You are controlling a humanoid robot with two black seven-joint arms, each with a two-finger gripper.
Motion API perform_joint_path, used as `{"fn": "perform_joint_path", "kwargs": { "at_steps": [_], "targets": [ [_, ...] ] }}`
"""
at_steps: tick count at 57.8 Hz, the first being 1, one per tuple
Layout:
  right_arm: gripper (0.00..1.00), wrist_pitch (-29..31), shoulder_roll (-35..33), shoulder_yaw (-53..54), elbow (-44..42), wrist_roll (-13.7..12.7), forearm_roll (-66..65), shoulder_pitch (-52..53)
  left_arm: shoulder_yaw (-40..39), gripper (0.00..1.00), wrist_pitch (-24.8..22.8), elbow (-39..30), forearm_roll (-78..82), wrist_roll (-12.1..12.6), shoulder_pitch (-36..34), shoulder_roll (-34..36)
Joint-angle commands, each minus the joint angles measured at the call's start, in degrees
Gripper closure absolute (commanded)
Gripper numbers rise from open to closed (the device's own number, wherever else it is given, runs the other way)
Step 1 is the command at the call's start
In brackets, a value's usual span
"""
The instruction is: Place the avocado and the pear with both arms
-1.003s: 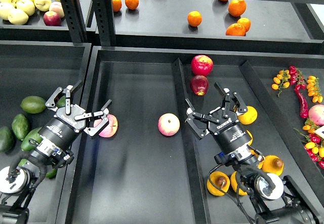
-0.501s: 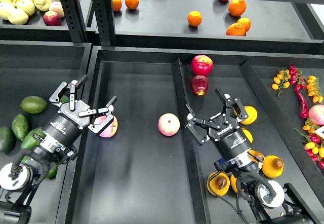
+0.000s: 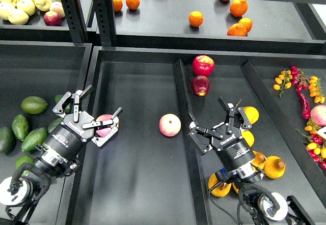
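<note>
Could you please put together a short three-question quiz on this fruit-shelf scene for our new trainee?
1. True or false: the left gripper is shut on an avocado.
2. Multiple choice: the pink apple in the middle tray lies (a) between the two grippers, (b) on the upper shelf, (c) among the chillies.
3. Fill in: the golden pears lie in the tray to the ____ of the divider.

Key
1. False: its fingers are spread and nothing is between them; the green avocados lie in the tray on the left.
2. (a): it sits apart from both, with the right gripper also open and empty.
3. Right.
</note>
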Motion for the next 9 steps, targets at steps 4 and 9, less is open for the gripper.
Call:
{"fn": "perform_joint_path", "kwargs": {
  "at_steps": [4,9],
  "targets": [
    [0.01,0.00,0.00,0.00,0.30,0.00,0.00,-0.28,0.03,0.01,0.00,0.00,0.01,0.00,0.32,0.00],
    [0.01,0.00,0.00,0.01,0.30,0.00,0.00,-0.46,0.03,0.01,0.00,0.00,0.01,0.00,0.32,0.00]
  ]
}}
